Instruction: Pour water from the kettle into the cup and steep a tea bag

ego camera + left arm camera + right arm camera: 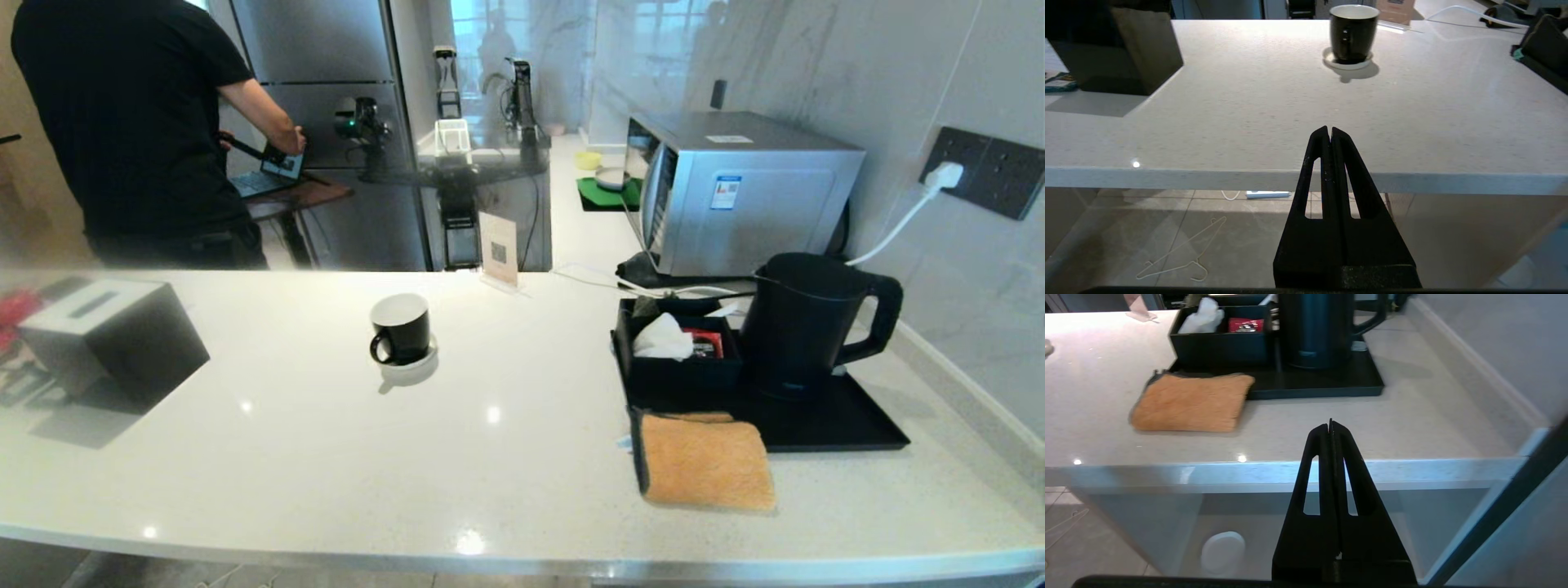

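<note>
Right, I see the cup [401,327] upright on its white saucer [411,365] near the middle of the table [326,441], handle turned toward me; the kettle [808,322] stands well apart to its right on a black tray [841,420], handle pointing to the right, with a white cord [894,229] running behind it to a wall socket [984,167]; beside the kettle, on the same tray, a black organiser box [678,359] holds white tissue [661,337] and a red packet [706,343] whose print I cannot read; a folded orange cloth [706,461] lies at the tray's near left corner, overlapping its edge. My left end effector [1330,130] hangs just off the table's near edge, fingers pressed together, empty, pointing toward the cup; my right end effector [1330,424] sits likewise off the edge, fingers together, empty, facing the cloth and the tray. A black tissue box [114,339] sits at the far left; a small card stand [499,260] at the far edge carries a QR-like square, unreadable; the microwave [739,192] behind bears a blue-and-white label, text too small to read. A person in black [131,131] stands beyond the table by a laptop [265,175]. I see no tea bag.
</note>
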`<state>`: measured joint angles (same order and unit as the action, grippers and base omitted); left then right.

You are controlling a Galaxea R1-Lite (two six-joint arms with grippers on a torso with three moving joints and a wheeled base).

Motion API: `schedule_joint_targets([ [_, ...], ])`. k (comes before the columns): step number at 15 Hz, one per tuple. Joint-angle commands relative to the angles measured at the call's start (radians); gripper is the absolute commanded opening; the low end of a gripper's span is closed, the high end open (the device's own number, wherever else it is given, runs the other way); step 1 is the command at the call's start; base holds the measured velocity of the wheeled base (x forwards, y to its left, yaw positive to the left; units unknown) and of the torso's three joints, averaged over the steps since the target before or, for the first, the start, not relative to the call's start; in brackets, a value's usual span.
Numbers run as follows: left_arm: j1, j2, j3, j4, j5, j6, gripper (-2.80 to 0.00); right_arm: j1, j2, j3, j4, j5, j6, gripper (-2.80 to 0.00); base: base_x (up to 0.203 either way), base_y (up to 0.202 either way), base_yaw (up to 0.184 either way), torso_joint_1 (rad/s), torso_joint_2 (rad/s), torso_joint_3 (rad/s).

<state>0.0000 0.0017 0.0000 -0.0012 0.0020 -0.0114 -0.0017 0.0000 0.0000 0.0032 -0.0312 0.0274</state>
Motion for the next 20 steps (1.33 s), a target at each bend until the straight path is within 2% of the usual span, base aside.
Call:
schedule_joint_targets([
  [1, 0.000, 0.001, 0.000, 0.000, 0.001, -0.007, -2.80, 0.002, 0.000, 0.000, 0.000, -0.001, 0.000, -2.80, 0.000, -0.112, 0.001, 0.002, 0.00, 0.002],
  [15, 0.000, 0.000, 0.000, 0.001, 0.010, -0.010, -2.80, 0.000, 0.000, 0.000, 0.000, 0.001, 0.000, -2.80, 0.000, -0.004, 0.000, 0.000, 0.00, 0.000],
  [19, 0.000, 0.001, 0.000, 0.001, 0.010, -0.010, -2.80, 0.000, 0.000, 0.000, 0.002, 0.000, -0.016, -2.80, 0.000, 0.000, 0.000, 0.000, 0.00, 0.000],
  [20, 0.000, 0.001, 0.000, 0.001, 0.010, -0.010, -2.80, 0.000, 0.000, 0.000, 0.003, 0.000, -0.048, -2.80, 0.000, 0.000, 0.000, 0.000, 0.00, 0.000],
])
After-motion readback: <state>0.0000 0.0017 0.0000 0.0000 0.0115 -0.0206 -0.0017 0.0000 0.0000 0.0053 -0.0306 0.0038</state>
